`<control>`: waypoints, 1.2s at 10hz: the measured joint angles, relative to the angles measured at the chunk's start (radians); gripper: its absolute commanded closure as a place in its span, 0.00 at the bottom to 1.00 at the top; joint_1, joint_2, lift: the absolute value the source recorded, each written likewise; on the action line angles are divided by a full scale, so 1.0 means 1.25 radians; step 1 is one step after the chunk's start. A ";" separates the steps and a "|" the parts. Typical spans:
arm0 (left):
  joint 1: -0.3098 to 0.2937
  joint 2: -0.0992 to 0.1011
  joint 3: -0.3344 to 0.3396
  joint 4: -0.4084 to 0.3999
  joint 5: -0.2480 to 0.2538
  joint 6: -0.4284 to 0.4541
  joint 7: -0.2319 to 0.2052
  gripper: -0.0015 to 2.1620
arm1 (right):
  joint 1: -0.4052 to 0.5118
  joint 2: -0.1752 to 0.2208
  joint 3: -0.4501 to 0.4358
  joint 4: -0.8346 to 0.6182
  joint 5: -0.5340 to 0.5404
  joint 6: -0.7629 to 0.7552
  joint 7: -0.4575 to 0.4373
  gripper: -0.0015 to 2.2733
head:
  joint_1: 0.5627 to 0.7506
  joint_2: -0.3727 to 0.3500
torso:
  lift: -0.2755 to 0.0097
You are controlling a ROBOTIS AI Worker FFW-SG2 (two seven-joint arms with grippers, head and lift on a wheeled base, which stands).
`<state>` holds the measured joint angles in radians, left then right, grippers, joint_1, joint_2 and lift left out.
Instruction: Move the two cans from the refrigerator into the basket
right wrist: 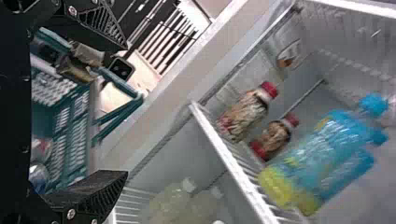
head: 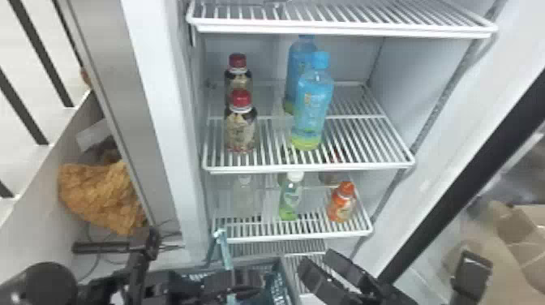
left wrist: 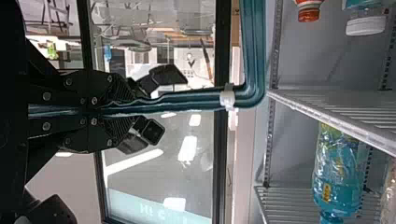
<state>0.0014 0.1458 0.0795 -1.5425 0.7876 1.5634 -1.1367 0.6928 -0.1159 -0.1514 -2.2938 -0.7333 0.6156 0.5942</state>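
A: Far left first. Left gripper (left wrist: 123, 110)?

B: Pinching the teal tubular handle (left wrist: 187, 101), fingers pressed on either side.

A: Next along, the basket?

B: Dark teal latticed plastic basket (right wrist: 74, 135), before the white refrigerator (head: 156, 101). Inside, judging by shape: a small red-and-white can (right wrist: 42, 148) and, beside it, a round silvery-blue can (right wrist: 38, 176). Partly hidden; long axes can't be read.

A: Further right?

B: Lower wire shelf (head: 300, 236): green bottle with white cap (head: 289, 198), then orange bottle (head: 342, 205), both upright. Can't pick out a can there.

A: And the right gripper (right wrist: 125, 109)?

B: Fingers spread, nothing between them. Nearer the cans than the shelf's back, I'd guess. Key relation: basket lies to its left, lower shelf ahead and above.

A: Coming move?

B: If both cans are in, draw the right arm back clear of shelf and rim.
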 measured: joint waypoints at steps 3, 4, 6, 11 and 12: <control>0.008 -0.001 0.006 0.000 0.000 0.000 0.000 0.55 | 0.116 -0.001 -0.029 -0.035 0.044 -0.205 0.003 0.05 | 0.70 0.22 | 0.88; 0.010 -0.001 0.006 0.000 0.000 0.000 0.000 0.55 | 0.157 0.001 -0.034 -0.031 0.068 -0.284 0.002 0.05 | 0.70 0.20 | 0.88; 0.013 -0.001 0.005 0.000 0.000 0.000 0.000 0.55 | 0.211 0.020 -0.066 0.000 0.135 -0.427 -0.008 0.05 | 0.70 0.08 | 0.88; 0.015 -0.002 0.006 0.000 0.000 0.004 0.000 0.55 | 0.277 0.038 -0.116 0.076 0.279 -0.639 -0.018 0.05 | 0.70 0.03 | 0.88; 0.016 -0.002 0.006 0.000 0.000 0.004 0.000 0.55 | 0.289 0.046 -0.125 0.074 0.302 -0.659 -0.023 0.05 | 0.70 0.03 | 0.88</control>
<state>0.0214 0.1427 0.0876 -1.5425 0.7877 1.5682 -1.1367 1.0538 -0.0581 -0.3070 -2.2013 -0.3555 -0.2079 0.5658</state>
